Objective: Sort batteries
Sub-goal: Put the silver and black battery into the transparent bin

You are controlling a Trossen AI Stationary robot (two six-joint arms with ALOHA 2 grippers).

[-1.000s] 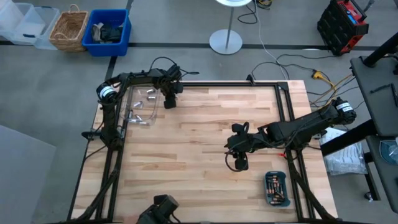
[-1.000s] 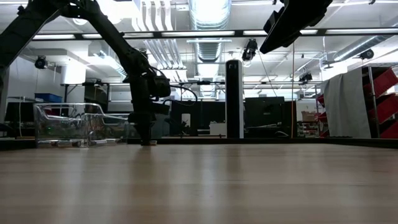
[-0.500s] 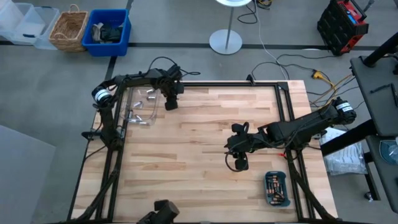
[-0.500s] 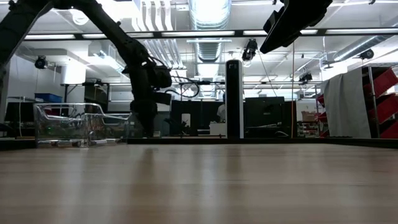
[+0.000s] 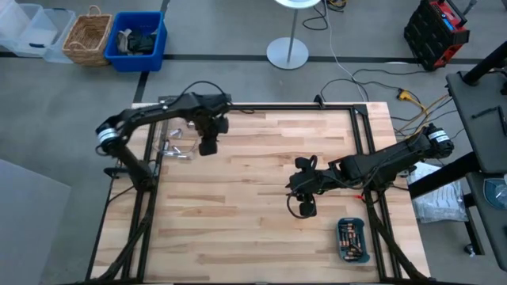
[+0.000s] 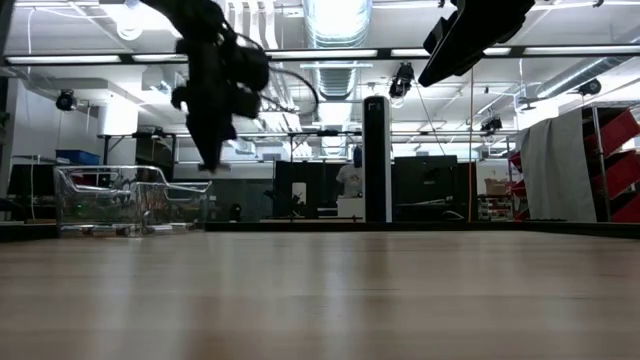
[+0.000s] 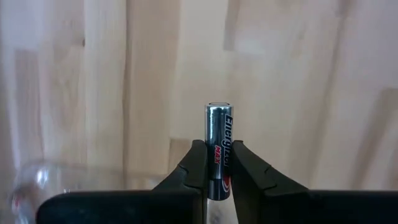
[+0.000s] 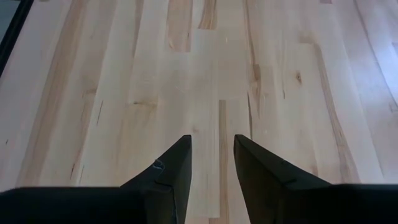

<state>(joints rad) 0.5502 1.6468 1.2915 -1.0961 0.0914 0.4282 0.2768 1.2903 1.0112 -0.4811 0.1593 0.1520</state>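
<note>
You are mid-carry: the left pincer (image 7: 218, 167) has one battery (image 7: 219, 149) clamped between its fingers, standing upright with its silver cap clear above the tips. In the high view that left pincer (image 5: 208, 145) hangs over the far-left part of the counter (image 5: 261, 182), just beside the clear box (image 5: 178, 142), and the low view shows it lifted well off the surface. So the step in hand looks like a transfer of a picked cell, most likely into the box.

For the next move, I judge you need to bring the pincer over the right compartment of the box and lower before opening; released from this height, the cell could bounce off the rim or roll out. The grip is only on the lower half, so avoid fast swings.

The right pincer (image 8: 211, 158) waits over the middle-right of the counter, fingers a little apart and holding nothing.

Counts: two arms, one box, one teal tray (image 5: 352, 239) at the near-right corner. One battery is in the grip. A few cells lie in the box and a row lies in the tray, but both lots are too small to count surely.
</note>
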